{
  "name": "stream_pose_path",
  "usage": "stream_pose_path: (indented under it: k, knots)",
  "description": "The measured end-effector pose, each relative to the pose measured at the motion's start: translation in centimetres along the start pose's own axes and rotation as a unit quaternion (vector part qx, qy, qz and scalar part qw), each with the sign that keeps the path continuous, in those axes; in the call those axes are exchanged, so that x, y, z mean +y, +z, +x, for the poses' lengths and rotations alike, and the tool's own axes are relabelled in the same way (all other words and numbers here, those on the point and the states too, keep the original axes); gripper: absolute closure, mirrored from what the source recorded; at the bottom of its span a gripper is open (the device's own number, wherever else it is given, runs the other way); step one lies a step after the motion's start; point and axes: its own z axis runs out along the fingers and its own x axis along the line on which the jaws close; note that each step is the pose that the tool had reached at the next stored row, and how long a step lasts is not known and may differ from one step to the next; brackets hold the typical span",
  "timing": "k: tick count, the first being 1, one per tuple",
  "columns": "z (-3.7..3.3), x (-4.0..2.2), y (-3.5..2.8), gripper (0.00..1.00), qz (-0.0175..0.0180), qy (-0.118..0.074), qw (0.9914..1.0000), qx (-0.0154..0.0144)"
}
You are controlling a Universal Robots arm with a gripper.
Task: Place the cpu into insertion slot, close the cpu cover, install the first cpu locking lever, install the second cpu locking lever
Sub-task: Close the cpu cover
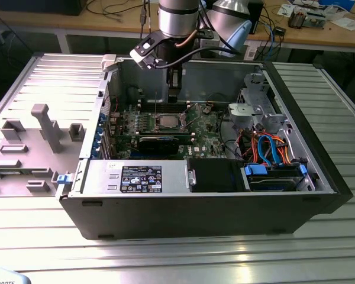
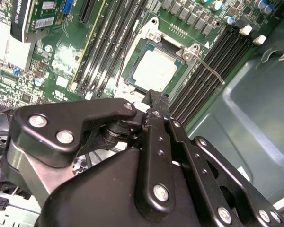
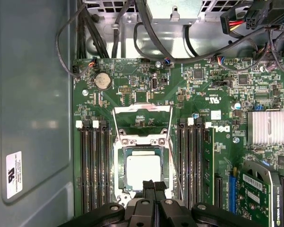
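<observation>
Matte black and built of pinned, plate-like links, my gripper (image 3: 154, 189) hangs at the near edge of the insertion slot (image 3: 119, 165). Its two slim, square-tipped fingers are pressed flat together with only a thin seam between them, and they carry nothing. I cannot tell whether the tips actually touch the slot's rim.

The cpu (image 3: 143, 172) lies flat inside the slot. It is a small square with a dull, pale silver-grey top and softly rounded corners. The slot's dark recess rings it, inside a bright metal border with round screw heads. In the second wrist view the cpu (image 2: 155, 71) sits just past my fingertips.

The cpu cover (image 3: 142, 109) is a thin silvery frame with a square window. It is swung open on the side of the slot away from my fingers, so the chip's top is bare. One locking lever (image 2: 210, 70), a thin bent steel wire, slants out over the memory slots (image 3: 92, 165) beside the insertion slot. The other locking lever (image 2: 125, 54) runs along the slot's opposite side.

Those memory slots are long, narrow, ribbed and black, and they flank the insertion slot on both sides. All of it is set in a glossy green circuit board (image 3: 132, 80) dotted with small parts. Beyond the open cover from the slot sits a round, shiny coin cell (image 3: 102, 81). In the exterior view the slot lies mid-board inside a dark, boxy steel computer case (image 1: 225, 216), directly under my arm.
</observation>
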Motion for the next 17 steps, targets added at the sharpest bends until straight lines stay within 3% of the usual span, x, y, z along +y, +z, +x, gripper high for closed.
stream_pose_path:
  k: [17]
  knots:
    - [0.01, 0.24, -0.02, 0.89, 0.0, 0.0, 1.0, -0.0002]
